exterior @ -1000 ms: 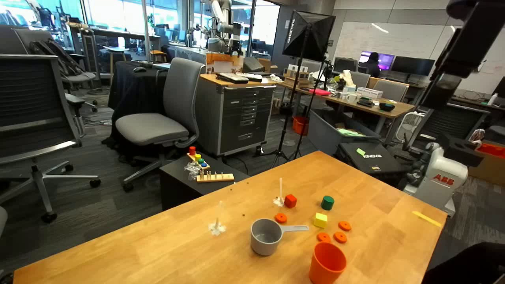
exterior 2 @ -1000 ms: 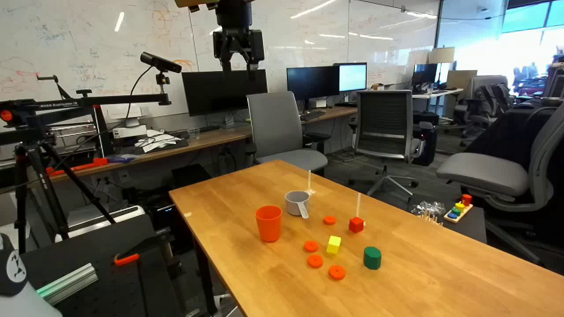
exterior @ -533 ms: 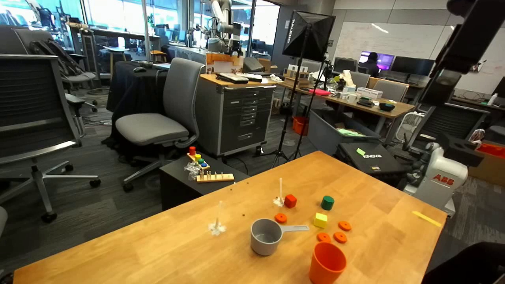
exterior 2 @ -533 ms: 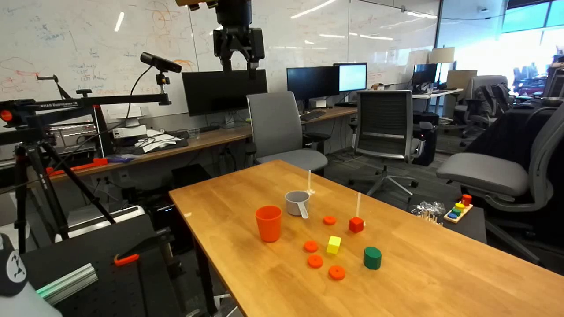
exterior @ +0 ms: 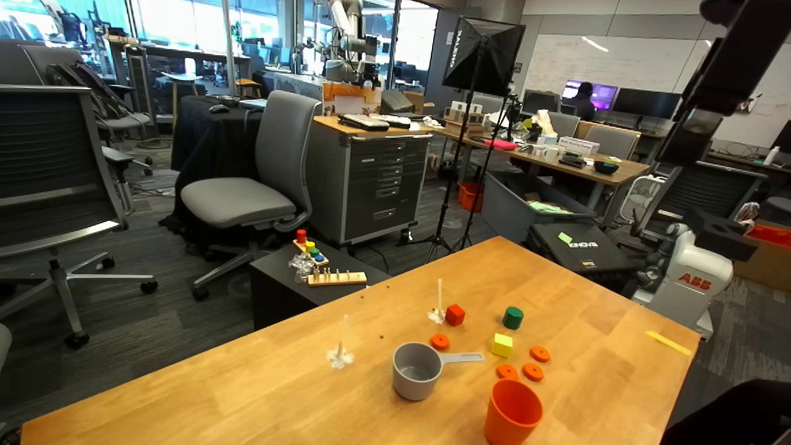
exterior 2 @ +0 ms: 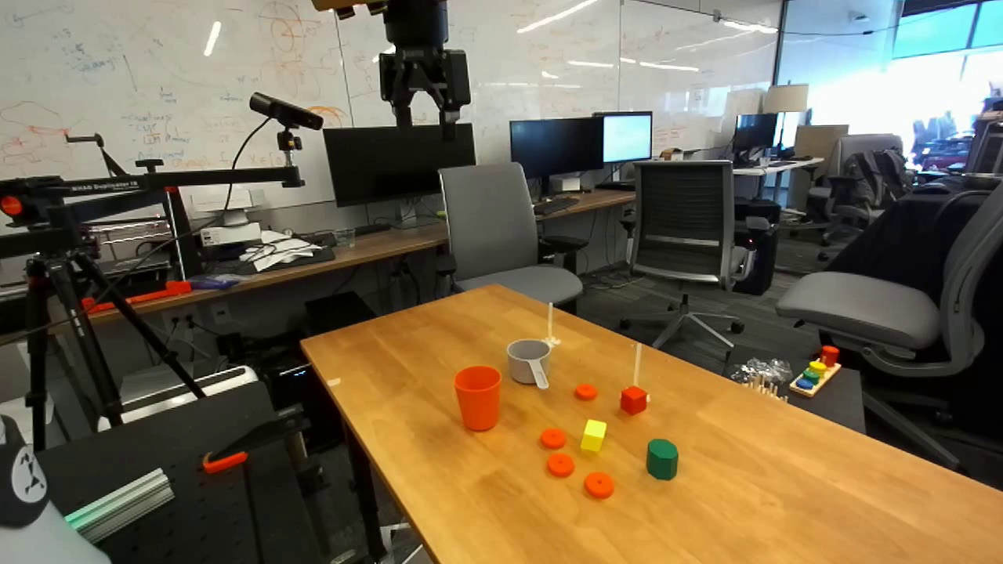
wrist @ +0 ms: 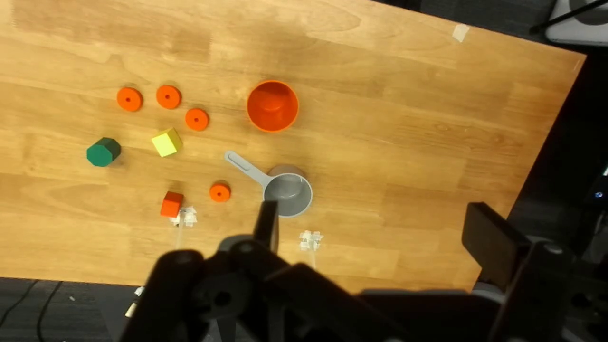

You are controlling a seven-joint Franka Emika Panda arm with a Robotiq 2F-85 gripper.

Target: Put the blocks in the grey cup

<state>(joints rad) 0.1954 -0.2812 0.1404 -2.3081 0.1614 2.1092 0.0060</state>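
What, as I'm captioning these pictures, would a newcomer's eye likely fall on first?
Probably the orange cup would win, standing upright on the table near the grey cup. Next might come the yellow block, green block and red block, apart from one another on the side the grey cup's handle points to. The jaws stand out too, open and hanging above the table, dark against the whiteboard in an exterior view.

The gripper [exterior 2: 425, 125], from where I stand, is black nearly all over, with two angular fingers [wrist: 494, 244] that end flat and blunt. The wrist view brings out rounded knuckles [wrist: 184, 259] and small round screw-like heads [wrist: 553, 247], with hints of grey at the edges. Above it, in an exterior view, is a thick black cylindrical wrist [exterior 2: 416, 25], an ochre piece [exterior 2: 332, 5] jutting beside it.
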